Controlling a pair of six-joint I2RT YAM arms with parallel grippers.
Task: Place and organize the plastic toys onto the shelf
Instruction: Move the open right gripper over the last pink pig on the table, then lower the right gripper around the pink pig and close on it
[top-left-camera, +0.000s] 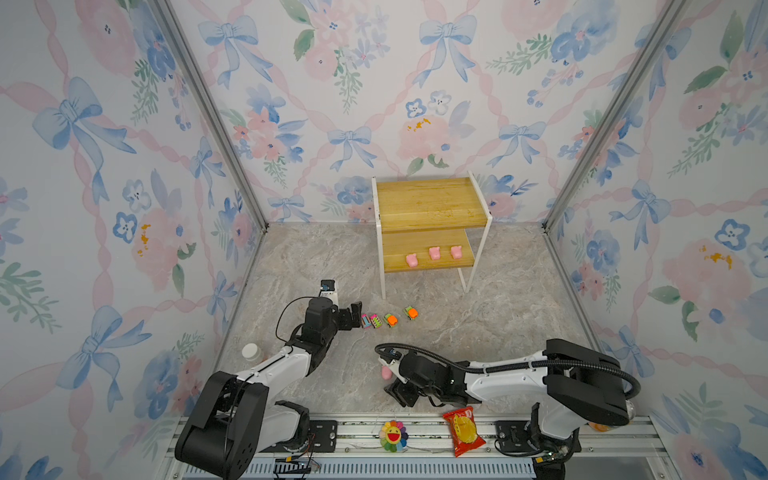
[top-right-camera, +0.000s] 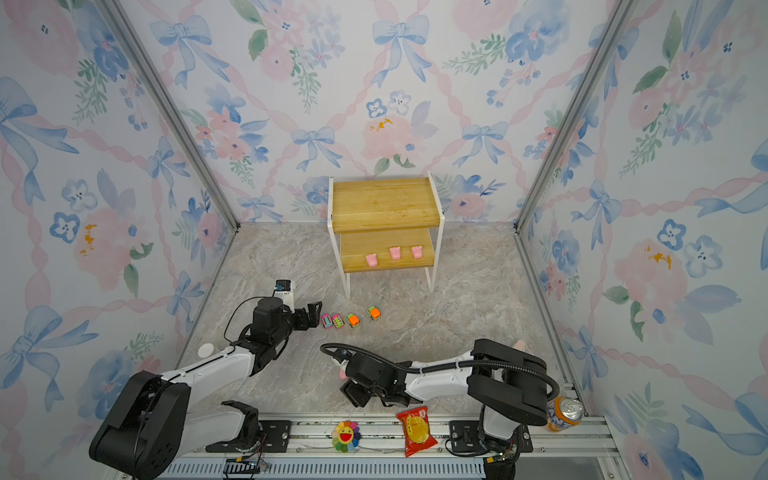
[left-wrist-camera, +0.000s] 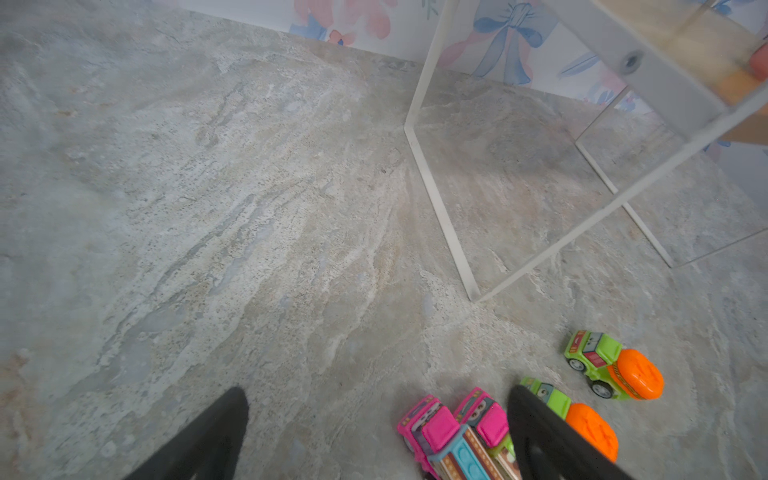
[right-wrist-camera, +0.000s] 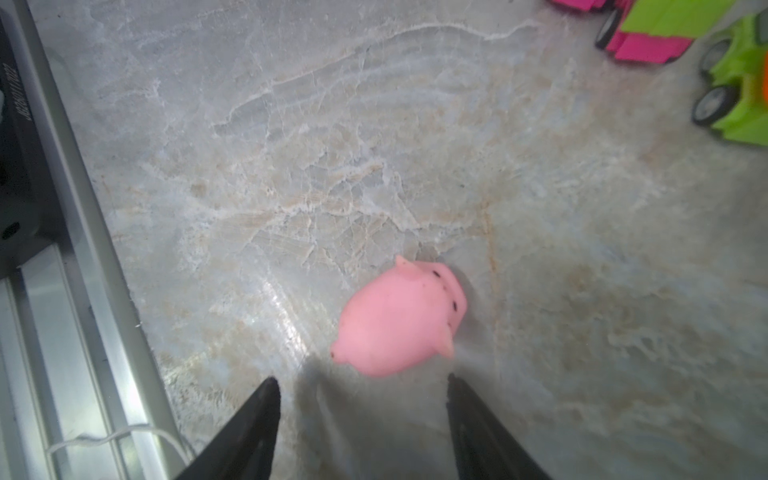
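Right wrist view, right tool (right-wrist-camera: 361, 378) wide near loose pink pig (right-wrist-camera: 399, 320), left tool (left-wrist-camera: 377, 390) wide beside cars (left-wrist-camera: 432, 430)

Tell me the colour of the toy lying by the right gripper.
Plain pink pig, clearest in the right wrist view.

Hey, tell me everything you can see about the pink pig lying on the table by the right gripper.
The pink pig is a smooth, matte, rubbery-looking figure with a rounded body, two pointed ears, small dark dots at its face and a dark speck at its rear. Seen from above, it sits back-up on the marbled tabletop. It lies just ahead of the open right gripper, whose fingers do not touch it.
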